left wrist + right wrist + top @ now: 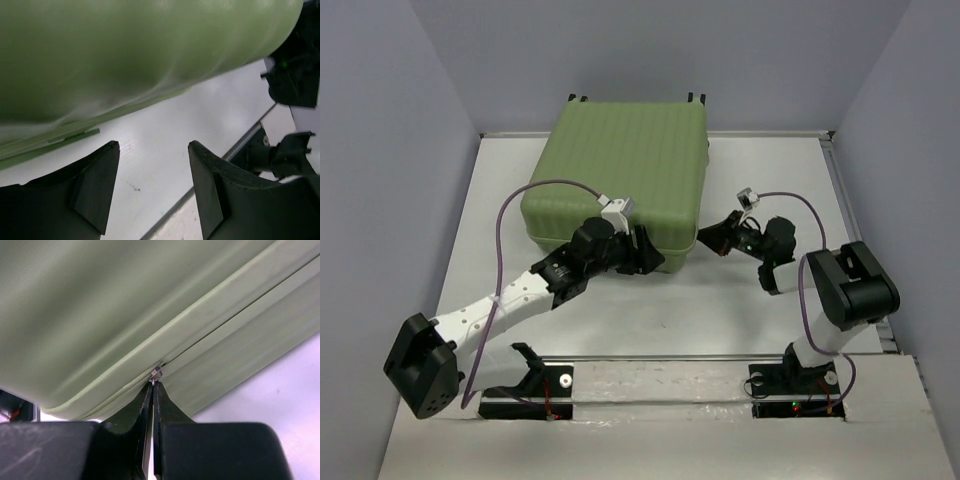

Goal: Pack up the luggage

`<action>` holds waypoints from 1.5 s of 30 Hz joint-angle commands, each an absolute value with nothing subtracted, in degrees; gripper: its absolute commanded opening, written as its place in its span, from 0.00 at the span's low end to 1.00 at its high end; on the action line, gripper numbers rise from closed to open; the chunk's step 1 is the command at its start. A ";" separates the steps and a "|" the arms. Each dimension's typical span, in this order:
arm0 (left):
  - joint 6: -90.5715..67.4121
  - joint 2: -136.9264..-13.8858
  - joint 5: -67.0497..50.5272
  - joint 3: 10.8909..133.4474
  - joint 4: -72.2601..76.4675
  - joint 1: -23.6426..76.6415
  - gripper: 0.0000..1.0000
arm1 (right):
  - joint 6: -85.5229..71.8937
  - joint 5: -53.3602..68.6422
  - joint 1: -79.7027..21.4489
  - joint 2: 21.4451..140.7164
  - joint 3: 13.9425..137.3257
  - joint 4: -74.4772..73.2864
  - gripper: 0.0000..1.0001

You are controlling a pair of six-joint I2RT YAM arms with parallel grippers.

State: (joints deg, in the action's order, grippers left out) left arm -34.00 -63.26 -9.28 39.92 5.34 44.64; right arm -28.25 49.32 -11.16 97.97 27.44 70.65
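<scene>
The luggage (pixel 620 170) is a light-green ribbed hard-shell suitcase lying closed at the back middle of the table. My left gripper (pixel 648 254) is open and empty at the suitcase's near right corner; the left wrist view shows its fingers (pixel 100 185) spread over bare table below the green shell (pixel 125 55). My right gripper (pixel 712 238) is just right of the suitcase's near right corner. In the right wrist view it (pixel 153 385) is shut on the metal zipper pull (pixel 156 373) on the seam of the shell (pixel 150 305). The zip is closed to the left of the slider.
The white table (pixel 740 300) has a raised rim along the back and right sides. Grey walls close in on three sides. Both arm bases (pixel 790 385) are bolted at the near edge. The right arm's parts show at the right of the left wrist view (pixel 295 60).
</scene>
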 commanded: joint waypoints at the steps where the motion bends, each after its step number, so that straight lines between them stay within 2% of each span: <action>1: -29.36 -69.16 -4.75 50.77 11.78 44.74 0.68 | -23.56 34.15 -18.09 86.26 21.20 56.33 0.07; 3: -28.92 -72.05 -3.00 52.81 12.47 44.74 0.68 | -22.85 27.21 -22.56 82.02 19.00 46.30 0.07; 7: -28.13 -75.84 -0.62 55.80 14.41 44.74 0.68 | -24.25 21.90 -29.42 71.65 16.27 32.92 0.07; 12: -29.00 -81.03 -2.54 58.36 17.30 44.74 0.68 | -28.28 14.95 -44.80 59.97 15.56 19.18 0.07; 16: -30.58 -82.79 -4.30 58.89 18.63 44.74 0.67 | -34.60 6.37 -54.83 60.19 17.05 22.73 0.07; 20: -30.68 -77.71 -3.96 58.53 16.36 45.00 0.68 | -39.72 -4.00 -55.72 69.40 20.82 31.36 0.07; 22: -28.14 -71.04 0.68 60.11 8.50 44.83 0.74 | -40.51 -7.80 -55.72 71.45 23.10 32.95 0.07; 23: -27.08 -68.84 3.40 62.81 4.96 44.30 0.81 | -40.43 -10.35 -55.72 72.41 23.72 33.31 0.07; 24: -24.98 -64.90 7.08 64.67 -3.08 43.34 0.85 | -39.39 -11.07 -55.72 72.77 24.51 33.22 0.07; 26: -22.95 -62.24 9.48 68.80 -10.42 39.49 0.90 | -38.41 -11.69 -55.72 73.73 25.92 33.40 0.07; 28: -20.75 -60.30 8.53 72.24 -16.25 22.43 0.93 | -38.14 -12.13 -55.72 75.32 27.07 34.01 0.07; 32: -17.59 -63.61 0.28 70.85 -18.89 1.65 0.99 | -37.36 -12.48 -55.72 75.94 26.90 34.45 0.07; 37: -17.31 -68.19 -4.81 68.73 -14.86 -4.56 0.99 | -35.51 -12.31 -55.72 74.62 26.46 32.70 0.07; 39: -17.49 -72.65 -13.74 70.22 -14.33 -7.10 0.99 | -34.98 -11.95 -55.72 74.18 26.19 32.35 0.07; 42: -17.49 -76.71 -19.23 71.71 -12.13 -7.47 0.99 | -34.02 -11.60 -55.72 73.74 26.28 31.20 0.07; 45: -18.63 -80.49 -30.28 71.11 -8.97 -7.47 0.99 | -33.66 -11.25 -55.72 74.18 26.45 31.29 0.07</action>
State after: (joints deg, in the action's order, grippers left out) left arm -19.44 -78.91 -14.94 69.95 -13.30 -7.35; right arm -35.27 -15.18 -53.71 74.22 25.56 32.99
